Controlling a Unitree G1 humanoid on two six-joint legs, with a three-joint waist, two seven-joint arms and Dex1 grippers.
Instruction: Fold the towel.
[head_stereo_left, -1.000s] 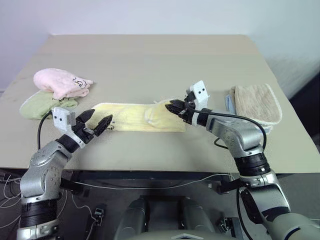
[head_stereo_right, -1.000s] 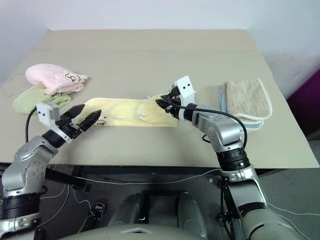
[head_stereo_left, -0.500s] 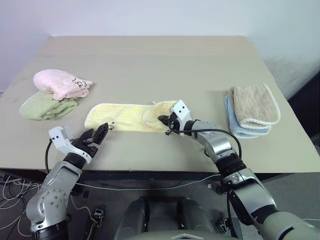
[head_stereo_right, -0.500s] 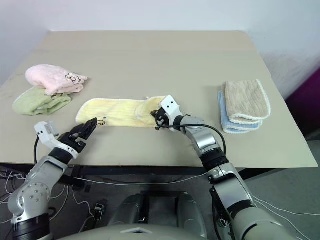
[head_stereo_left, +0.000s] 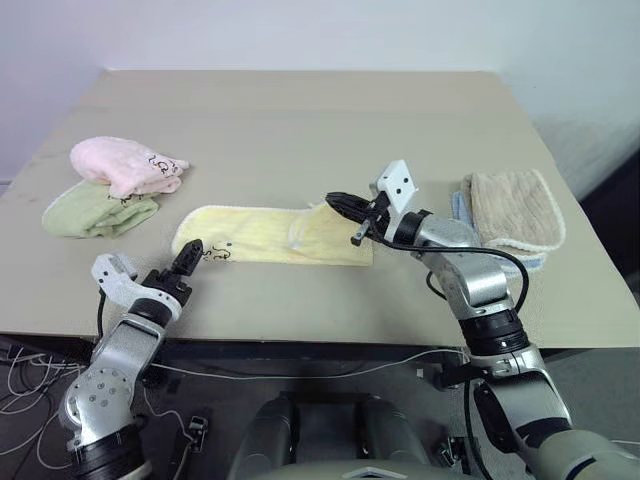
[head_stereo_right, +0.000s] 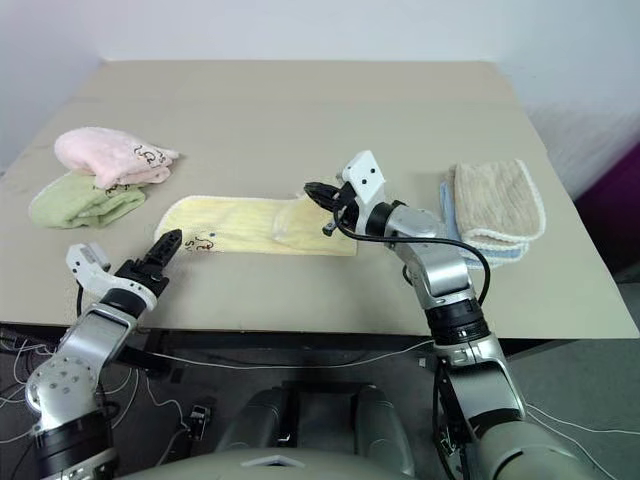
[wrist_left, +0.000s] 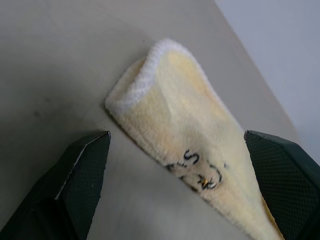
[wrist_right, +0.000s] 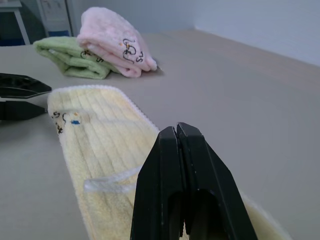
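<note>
The pale yellow towel (head_stereo_left: 265, 235) lies flat on the table as a long strip, bunched a little at its right end. A small dark printed mark (wrist_left: 200, 175) sits near its left end, and a whitish loop (wrist_right: 107, 182) rests on top. My left gripper (head_stereo_left: 190, 255) hovers low at the towel's left end, open, its two fingers (wrist_left: 82, 170) wide apart with the rounded end showing between them. Above the right end hangs my right gripper (head_stereo_left: 338, 202), pointing left. It is shut (wrist_right: 177, 129) and no cloth shows between its fingers.
A pink towel (head_stereo_left: 125, 165) rests on a green one (head_stereo_left: 95, 212) at the left. At the right, a folded beige towel (head_stereo_left: 515, 208) sits on a blue one (head_stereo_left: 457, 207). The table's front edge (head_stereo_left: 300, 335) runs nearer me than both grippers.
My right gripper dipped to the towel's right end, shut, and has risen off it toward the right. My left gripper sank, rolled, and now sits at the left end.
</note>
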